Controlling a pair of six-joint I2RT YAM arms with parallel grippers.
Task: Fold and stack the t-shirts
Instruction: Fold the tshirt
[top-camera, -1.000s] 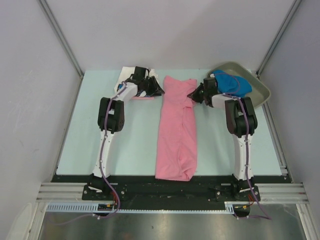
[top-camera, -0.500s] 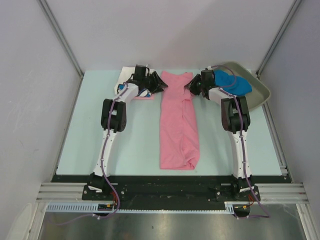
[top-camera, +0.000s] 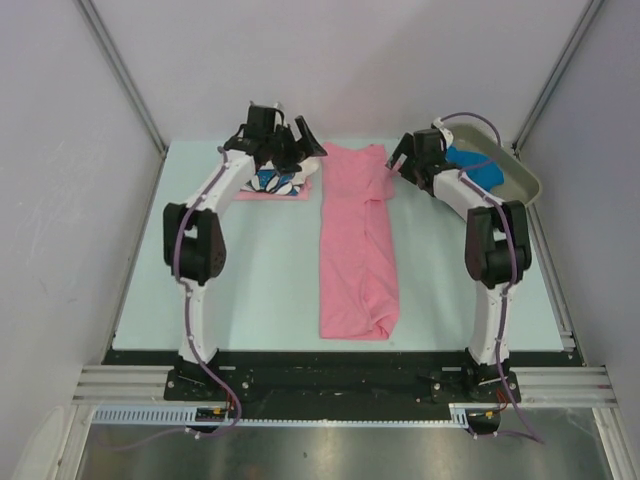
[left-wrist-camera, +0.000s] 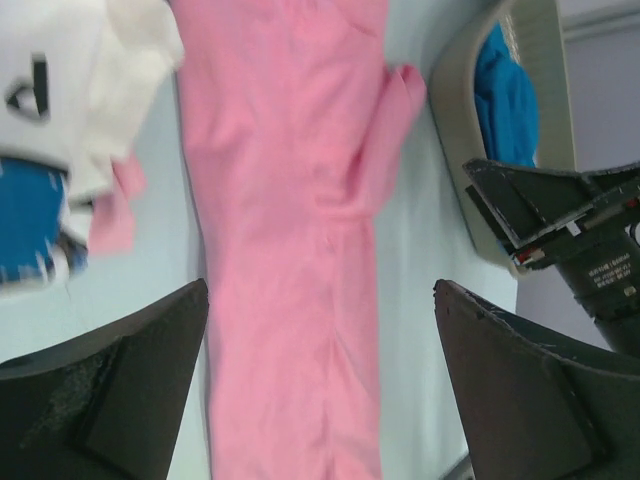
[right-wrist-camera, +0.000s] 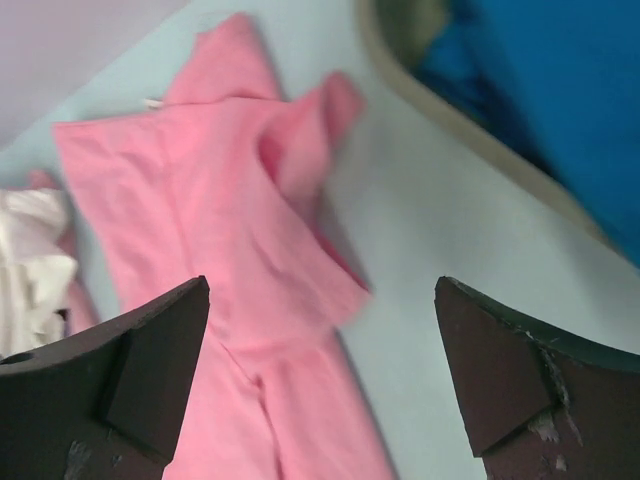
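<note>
The pink t-shirt (top-camera: 357, 250) is seen laid lengthwise down the middle of the table (top-camera: 250, 290), its near hem rumpled. Farther on, the left gripper (top-camera: 303, 140) and right gripper (top-camera: 403, 160) are held spread wide over its far end, with nothing pinched. The bunched sleeve (right-wrist-camera: 310, 130) could be snagged in the next grasp, and the fold skewed.
</note>
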